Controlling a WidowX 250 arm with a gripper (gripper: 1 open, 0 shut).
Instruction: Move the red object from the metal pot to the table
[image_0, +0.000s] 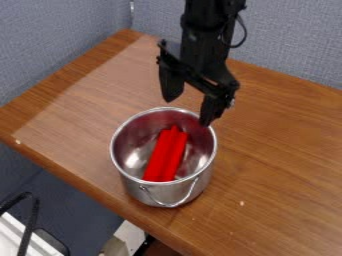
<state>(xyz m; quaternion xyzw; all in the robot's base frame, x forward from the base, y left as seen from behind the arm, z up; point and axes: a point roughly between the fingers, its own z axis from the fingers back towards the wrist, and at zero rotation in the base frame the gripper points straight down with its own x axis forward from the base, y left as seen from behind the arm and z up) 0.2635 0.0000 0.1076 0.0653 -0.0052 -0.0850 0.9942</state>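
Item 1. Counter (80, 105): brown wood-grain top with a darker rounded edge, running diagonally from the upper middle of the frame to the lower right. A grey-blue wall fills the upper left; dark floor and a pale frame show at the lower left.

Item 2. Pot (134, 178): shiny steel cylinder with rolled rim, standing upright on the counter near its front edge, lower centre of the frame. A thin wire handle hangs against its near side.

Item 3. Block (166, 155): bright red, elongated, matte. It lies inside the pot, leaning at a slant, its upper end toward the far rim and its lower end toward the near wall. Its reflection reddens the inner wall beside it. Nothing touches it.

Item 4. Tool (187, 98): black, two-fingered, hanging from the arm that enters at the top centre of the frame and pointing straight down. Its fingers stand spread wide apart, released, with nothing between them. The left finger ends over the counter just beyond the pot's far rim; the right fingertip hangs over the far right part of the rim. Both tips are above the rim and clear of the block.
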